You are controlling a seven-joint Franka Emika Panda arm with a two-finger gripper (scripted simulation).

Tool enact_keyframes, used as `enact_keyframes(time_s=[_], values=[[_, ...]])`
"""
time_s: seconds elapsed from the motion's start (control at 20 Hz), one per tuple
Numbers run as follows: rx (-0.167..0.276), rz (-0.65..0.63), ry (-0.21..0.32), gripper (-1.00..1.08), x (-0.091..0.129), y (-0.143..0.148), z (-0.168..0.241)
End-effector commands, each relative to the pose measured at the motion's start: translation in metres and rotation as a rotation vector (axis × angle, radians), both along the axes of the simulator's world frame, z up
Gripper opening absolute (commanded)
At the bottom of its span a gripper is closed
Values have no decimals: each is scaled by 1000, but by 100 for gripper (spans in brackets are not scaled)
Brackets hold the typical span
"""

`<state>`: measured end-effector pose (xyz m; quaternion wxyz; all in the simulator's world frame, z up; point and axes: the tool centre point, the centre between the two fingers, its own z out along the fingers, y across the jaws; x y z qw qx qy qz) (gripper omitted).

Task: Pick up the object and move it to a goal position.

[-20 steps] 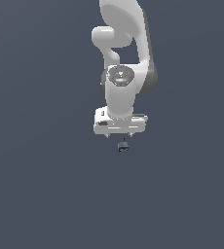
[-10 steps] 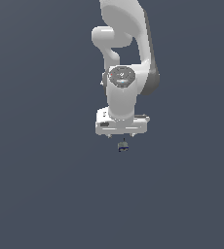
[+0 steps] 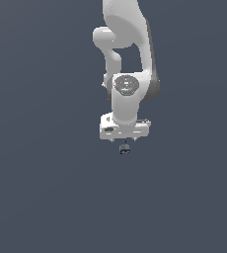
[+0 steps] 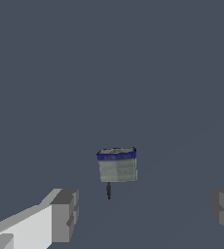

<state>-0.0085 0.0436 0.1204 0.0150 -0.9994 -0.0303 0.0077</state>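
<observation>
The object is a small pale grey block with a dark blue band along one edge. In the wrist view it lies between my fingers and a little beyond their tips, touching neither. A thin dark streak shows just by it. My white gripper is open, with its grey fingertips far apart. In the exterior view the object is a tiny dark lump directly below the gripper and its crossbar. The fingers are hard to make out there.
The white arm rises from the gripper to the top of the exterior view. All around is a plain dark grey-blue surface with no other objects or edges in view.
The wrist and crossbar have come down slightly toward the object. The object has not moved.
</observation>
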Motion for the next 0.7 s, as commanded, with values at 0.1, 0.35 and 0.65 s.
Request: enact_keyframes(time_s=[0.1, 0.35, 0.65], values=[[-14, 40, -7, 100, -10, 5, -26], [-24, 75, -14, 100, -20, 9, -47], [-29, 94, -18, 100, -26, 12, -57]])
